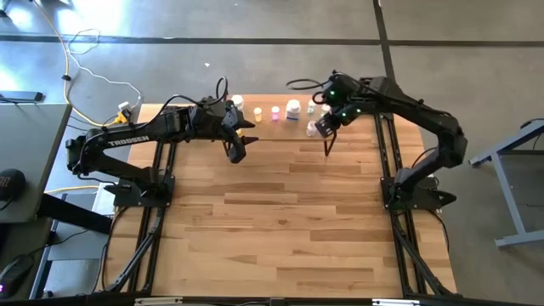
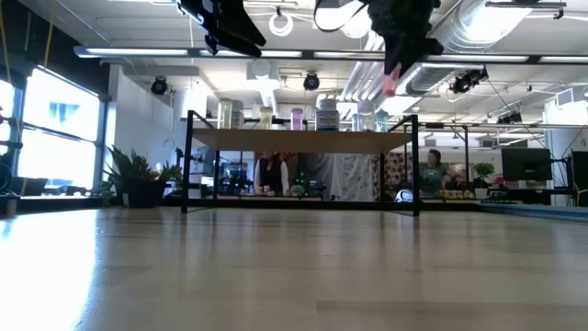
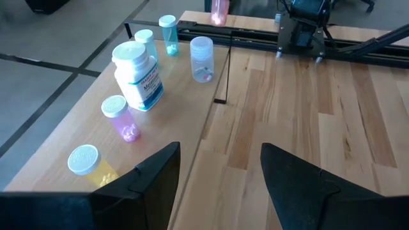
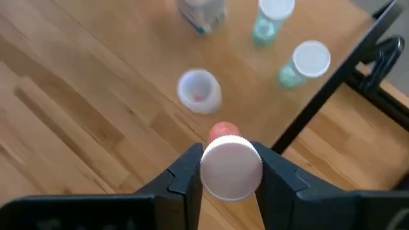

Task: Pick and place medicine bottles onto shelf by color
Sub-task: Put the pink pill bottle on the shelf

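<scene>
Slatted wooden tabletop [image 1: 280, 221], largest thing, two dark arms over its far half. One shelf [image 3: 77, 121]: low light-wood board on thin black legs, along the far edge of the table; in the low view it stands across the middle with bottles in a row on top.

Bottles counted from the left wrist view, six on the shelf:
- 1 big white bottle with blue label [image 3: 137, 75], white cap, upright, mid-row.
- 1 clear bottle [image 3: 202, 59], white cap, something small and reddish inside, nearest the shelf's front edge.
- 2 teal-green bottles: [image 3: 168, 33] and another [image 3: 146, 39] just behind the big white one.
- 1 pink-purple bottle [image 3: 120, 117], white cap.
- 1 yellow bottle [image 3: 89, 165], white cap, lying closest to this camera.

A seventh, the pink-red bottle [image 4: 229, 163], small, white cap, tinted body, is off the shelf, held in the air above its right end.

Right gripper [image 4: 230, 167]: fingers clamped on the pink-red bottle's cap end, above the shelf near the clear and teal bottles.

Left gripper [image 3: 220, 172]: fingers spread apart, nothing between them, hanging above the table just in front of the shelf's left part.
</scene>
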Robot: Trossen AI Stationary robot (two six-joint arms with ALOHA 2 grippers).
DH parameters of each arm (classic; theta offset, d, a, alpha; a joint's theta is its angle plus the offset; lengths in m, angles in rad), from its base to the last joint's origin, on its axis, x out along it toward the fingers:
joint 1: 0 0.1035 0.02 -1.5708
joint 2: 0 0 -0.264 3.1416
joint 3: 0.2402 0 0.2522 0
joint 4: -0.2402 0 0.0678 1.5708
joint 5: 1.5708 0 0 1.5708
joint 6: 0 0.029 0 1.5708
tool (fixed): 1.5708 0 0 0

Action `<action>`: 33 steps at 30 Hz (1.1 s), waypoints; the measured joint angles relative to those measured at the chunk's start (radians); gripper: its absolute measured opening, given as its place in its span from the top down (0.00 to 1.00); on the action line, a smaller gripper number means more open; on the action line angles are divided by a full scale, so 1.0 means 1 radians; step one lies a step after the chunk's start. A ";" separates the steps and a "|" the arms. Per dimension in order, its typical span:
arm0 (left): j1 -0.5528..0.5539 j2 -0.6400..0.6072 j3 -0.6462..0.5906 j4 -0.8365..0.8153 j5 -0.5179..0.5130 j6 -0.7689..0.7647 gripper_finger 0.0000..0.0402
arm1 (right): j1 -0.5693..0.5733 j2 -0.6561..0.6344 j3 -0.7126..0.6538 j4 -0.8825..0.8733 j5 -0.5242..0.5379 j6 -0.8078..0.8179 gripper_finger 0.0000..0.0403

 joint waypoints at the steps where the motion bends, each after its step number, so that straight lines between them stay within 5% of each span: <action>1: 0.000 0.000 0.000 0.000 0.000 0.001 0.49 | -0.002 0.010 0.000 -0.010 0.000 -0.004 0.74; 17: 0.000 0.000 0.000 0.000 -0.003 -0.002 0.49 | -0.033 0.170 0.000 -0.027 0.048 -0.115 0.74; 33: 0.000 0.000 0.000 -0.003 -0.003 0.001 0.49 | -0.089 0.184 0.000 -0.027 -0.009 -0.132 0.74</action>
